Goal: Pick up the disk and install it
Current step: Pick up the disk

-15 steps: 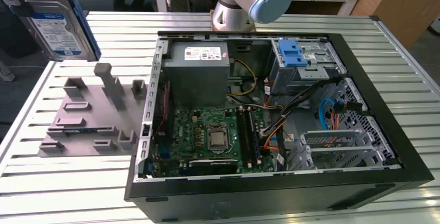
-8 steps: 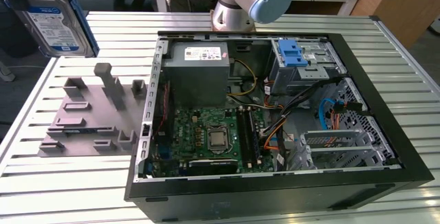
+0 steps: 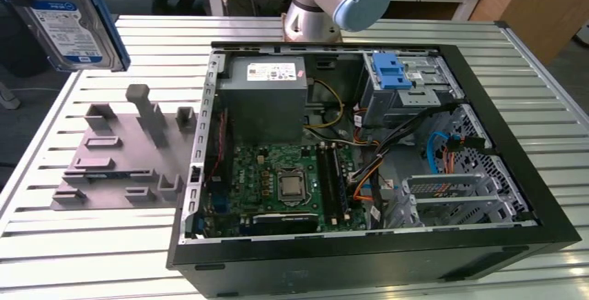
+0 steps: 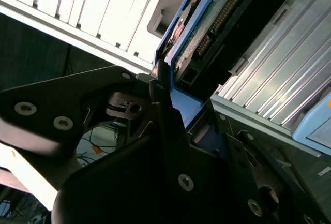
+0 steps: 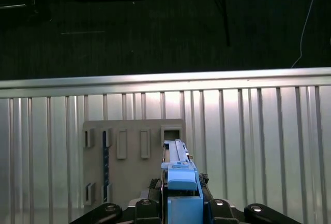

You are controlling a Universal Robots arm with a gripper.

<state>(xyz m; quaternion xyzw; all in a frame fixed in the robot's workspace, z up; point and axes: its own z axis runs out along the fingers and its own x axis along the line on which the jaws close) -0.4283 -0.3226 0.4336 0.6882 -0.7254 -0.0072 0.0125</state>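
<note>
In the exterior view, starting at its left, the disk (image 3: 69, 21), a flat rectangular silver hard drive with a white-and-blue label in a blue plastic bracket, hangs tilted in the air above the far corner of the slatted silver metal table (image 3: 92, 258), label side toward the camera. Below it, on the table, lies a flat grey plastic fixture plate (image 3: 120, 158) with upright blocks and slots (one pair of them holds a thin dark-blue stick).

Just beside the plate stands the open black computer case (image 3: 368, 245). Inside it, from that view's left to right, are a large grey power supply box (image 3: 267, 100) with a green motherboard (image 3: 276, 183) below it, then a silver metal drive cage (image 3: 405, 83) with a blue latch. The grey robot arm base (image 3: 332, 0) rises behind the case.

In both wrist views the black gripper (image 4: 181, 105) (image 5: 181, 206) is clamped on the disk (image 4: 217, 12) (image 5: 181, 182), its fingers (image 4: 161, 100) pressed against the blue bracket, one on each side. In the first wrist view the disk shows edge-on above the fixture plate (image 5: 132, 167).
</note>
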